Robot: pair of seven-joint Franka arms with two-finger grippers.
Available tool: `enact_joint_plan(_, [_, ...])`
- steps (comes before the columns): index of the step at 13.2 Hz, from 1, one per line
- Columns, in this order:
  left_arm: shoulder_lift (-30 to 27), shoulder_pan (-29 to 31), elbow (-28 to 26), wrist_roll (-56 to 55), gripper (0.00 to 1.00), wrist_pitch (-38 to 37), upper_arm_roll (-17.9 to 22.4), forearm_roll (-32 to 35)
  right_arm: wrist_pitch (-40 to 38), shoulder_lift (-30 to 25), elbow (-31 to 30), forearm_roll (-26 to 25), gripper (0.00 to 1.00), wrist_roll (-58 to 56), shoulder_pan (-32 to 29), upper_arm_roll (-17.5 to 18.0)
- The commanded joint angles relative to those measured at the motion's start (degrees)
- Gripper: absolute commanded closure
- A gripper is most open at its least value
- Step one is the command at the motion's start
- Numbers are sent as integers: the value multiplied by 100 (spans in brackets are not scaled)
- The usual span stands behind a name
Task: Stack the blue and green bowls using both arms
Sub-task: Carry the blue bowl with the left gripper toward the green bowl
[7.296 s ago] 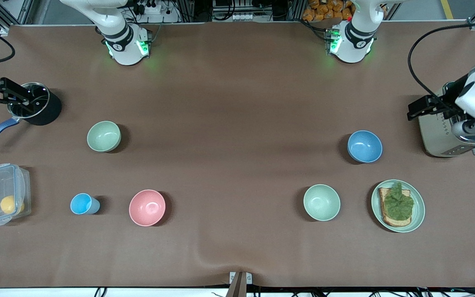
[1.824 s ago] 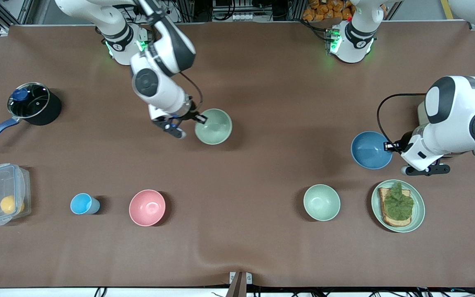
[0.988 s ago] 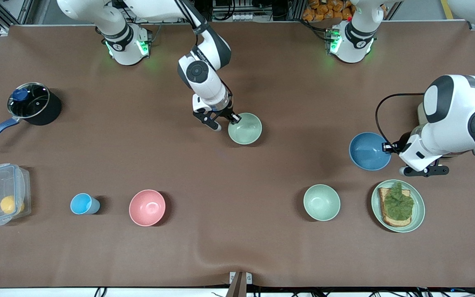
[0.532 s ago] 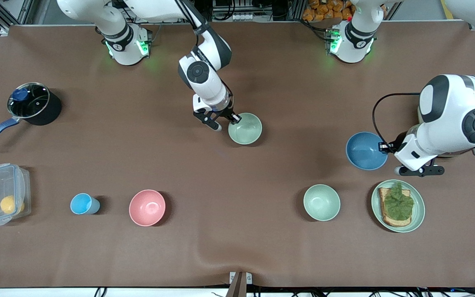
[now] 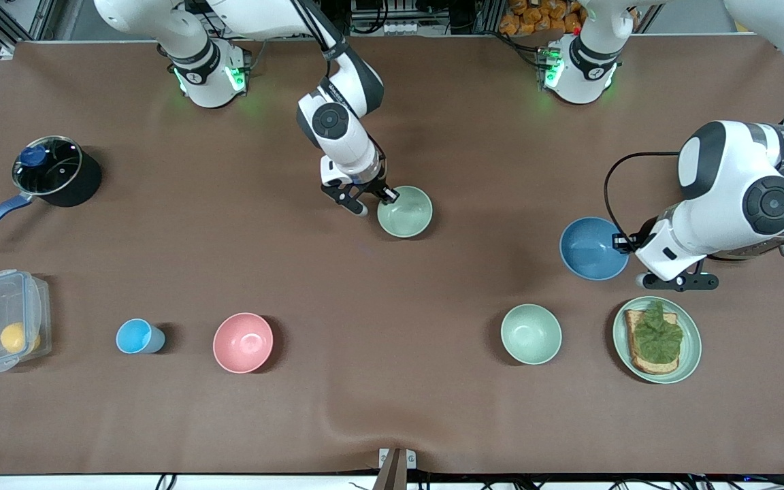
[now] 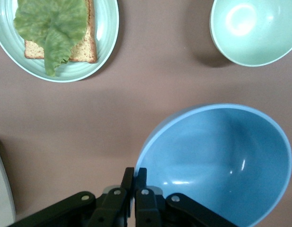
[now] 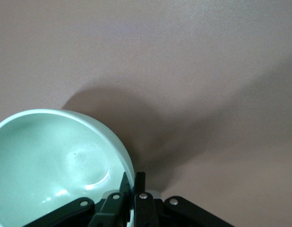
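Over the middle of the worktop [image 5: 392, 122], the right gripper [image 5: 388, 197] has its fingers pinched together on the rim of the green bowl [image 5: 404, 211]; in the right wrist view the rim passes between the two closed fingertips, with the green bowl [image 7: 56, 163] casting a shadow on the brown cloth beneath it. Toward the left arm's end of the worktop, the left gripper [image 5: 621, 241] is clamped the same way on the rim of the blue bowl [image 5: 593, 249]. From the left wrist view the blue bowl [image 6: 216, 161] looks tilted and appears to be lifted clear of the cloth. A paler mint-green bowl [image 5: 531, 333] sits nearer the front camera than the blue bowl, and beside it is a green plate [image 5: 690, 348] carrying toast with lettuce [image 5: 655, 338]. Toward the right arm's end stand a pink bowl [image 5: 243, 342], a small blue cup [image 5: 135, 336], a clear plastic box [image 5: 4, 320] and a black saucepan [image 5: 56, 170].
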Motion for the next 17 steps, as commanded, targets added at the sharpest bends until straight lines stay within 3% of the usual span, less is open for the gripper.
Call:
enact_joint_plan(1, [-98, 31, 76, -206, 100, -131, -140, -139, 12, 41, 62, 135, 0, 74, 71, -80])
enact_joint_plan(9, [-212, 49, 278, -1401, 100, -367, -975, -226, -409, -328, 159, 135, 0, 531, -25, -159])
enact_joint_plan(14, [-46, -126, 208, -1710, 100, -298, -1081, -657, -1876, -505, 755, 135, 0, 1161, -622, -203])
enact_joint_plan(17, [-2, -372, -55, -2007, 100, 87, -1116, -833, -2116, -365, 933, 239, 0, 1646, -825, -203])
